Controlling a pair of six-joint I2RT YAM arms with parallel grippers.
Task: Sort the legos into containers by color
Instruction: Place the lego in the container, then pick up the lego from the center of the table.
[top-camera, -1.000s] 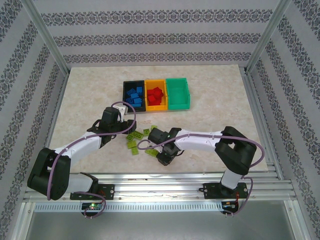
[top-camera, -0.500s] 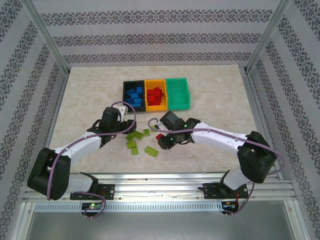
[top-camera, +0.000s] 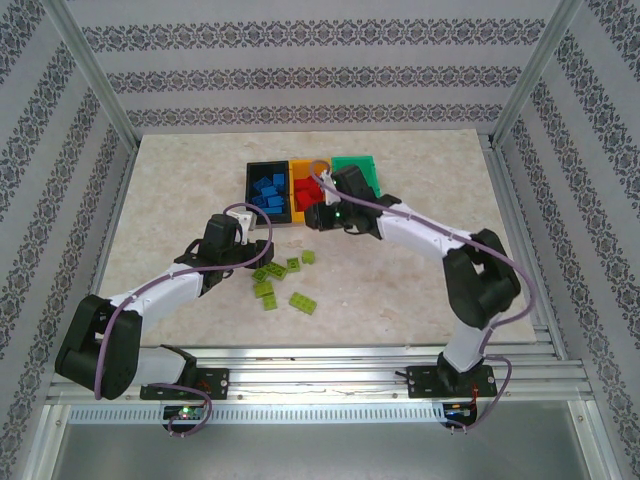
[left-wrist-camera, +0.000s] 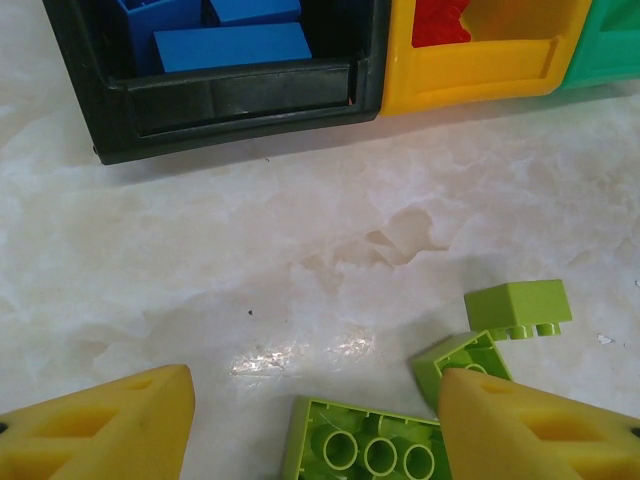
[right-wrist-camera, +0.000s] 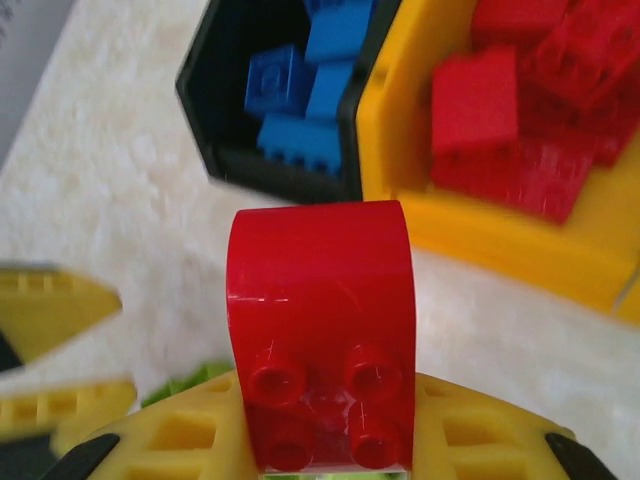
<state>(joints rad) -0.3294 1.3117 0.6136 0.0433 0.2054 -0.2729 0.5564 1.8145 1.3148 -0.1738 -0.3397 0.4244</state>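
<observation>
My right gripper (top-camera: 318, 213) is shut on a red brick (right-wrist-camera: 320, 300), held just in front of the seam between the black bin (top-camera: 253, 192) and the orange-yellow bin (top-camera: 309, 214). Blue bricks (right-wrist-camera: 300, 90) lie in the black bin (right-wrist-camera: 280, 175), and red bricks (right-wrist-camera: 520, 120) lie in the orange-yellow bin (right-wrist-camera: 500, 240). The green bin (top-camera: 360, 185) is partly behind the right arm. My left gripper (left-wrist-camera: 320, 430) is open, low over lime green bricks (left-wrist-camera: 365, 445) on the table, one finger (left-wrist-camera: 530, 425) beside a second green brick (left-wrist-camera: 460, 355).
Several lime green bricks lie loose on the marble table near my left gripper (top-camera: 252, 262), among them one (top-camera: 303, 302) nearest the front edge and a small one (top-camera: 308, 257). Metal frame posts and patterned walls ring the table (top-camera: 420, 270).
My right gripper has carried the red brick from the near middle of the table up to the front of the bins. The left arm has stayed still.
</observation>
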